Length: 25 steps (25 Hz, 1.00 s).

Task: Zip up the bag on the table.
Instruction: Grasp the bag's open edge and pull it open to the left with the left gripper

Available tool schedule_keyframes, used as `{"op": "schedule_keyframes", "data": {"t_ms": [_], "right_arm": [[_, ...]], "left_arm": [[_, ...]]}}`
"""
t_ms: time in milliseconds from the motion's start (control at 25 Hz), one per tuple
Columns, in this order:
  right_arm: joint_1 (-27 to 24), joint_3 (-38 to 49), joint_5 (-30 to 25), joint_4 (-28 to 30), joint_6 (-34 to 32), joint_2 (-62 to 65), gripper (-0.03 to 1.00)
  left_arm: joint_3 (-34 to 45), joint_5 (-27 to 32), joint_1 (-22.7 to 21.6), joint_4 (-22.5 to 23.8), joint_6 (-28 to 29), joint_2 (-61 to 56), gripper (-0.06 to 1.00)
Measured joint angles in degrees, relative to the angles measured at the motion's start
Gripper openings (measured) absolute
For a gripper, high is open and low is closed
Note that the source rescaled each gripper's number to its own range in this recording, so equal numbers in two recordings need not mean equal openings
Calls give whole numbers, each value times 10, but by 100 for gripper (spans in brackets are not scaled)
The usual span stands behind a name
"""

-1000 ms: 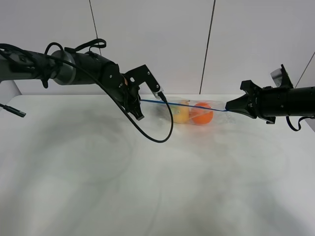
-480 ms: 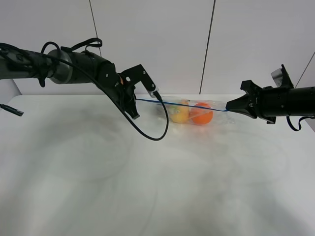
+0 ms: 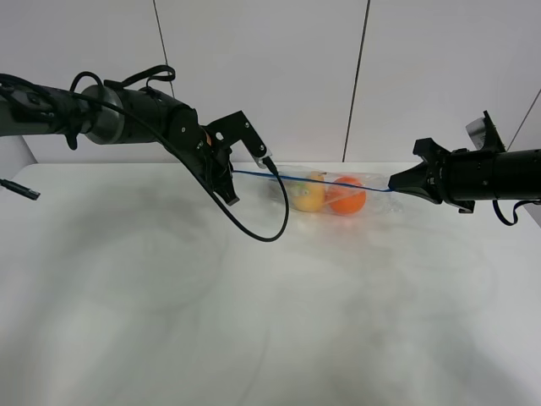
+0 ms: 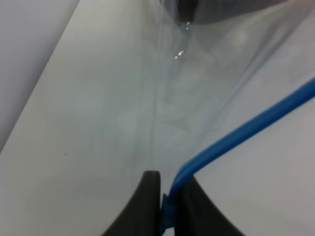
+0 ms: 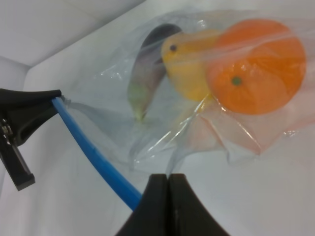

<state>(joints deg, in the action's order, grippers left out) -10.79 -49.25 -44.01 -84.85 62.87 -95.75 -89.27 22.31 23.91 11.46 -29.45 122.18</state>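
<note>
Two claws, the left gripper [image 3: 232,174] and the right gripper [image 3: 395,182], clamp opposite ends of the blue zipper strip [image 3: 254,174] on the bag [image 3: 338,193] at the far edge of the table [image 3: 254,321]; pulling harder, I could slip it free.

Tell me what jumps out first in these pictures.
A clear bag holding orange and yellow produce is at the far side of the table. Its blue zipper strip is stretched taut, the left gripper and right gripper each pinched shut on one end.
</note>
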Motion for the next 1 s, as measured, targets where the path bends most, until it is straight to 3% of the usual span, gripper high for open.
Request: {"op": "schedule_keyframes", "data": {"t_ms": [360, 480, 640, 720, 1000], "right_arm": [[0, 0, 1, 1, 0, 0, 0], [-3, 0, 5, 5, 0, 1, 0], [-5, 0, 9, 6, 0, 1, 0], [-5, 0, 9, 7, 0, 1, 0], [-5, 0, 9, 9, 0, 1, 0]], "left_arm": [[0, -4, -1, 1, 21, 0, 4], [0, -3, -4, 7, 29, 0, 18], [0, 1, -8, 11, 32, 0, 51], [0, 3, -8, 11, 45, 0, 61], [0, 15, -26, 11, 140, 0, 70]]}}
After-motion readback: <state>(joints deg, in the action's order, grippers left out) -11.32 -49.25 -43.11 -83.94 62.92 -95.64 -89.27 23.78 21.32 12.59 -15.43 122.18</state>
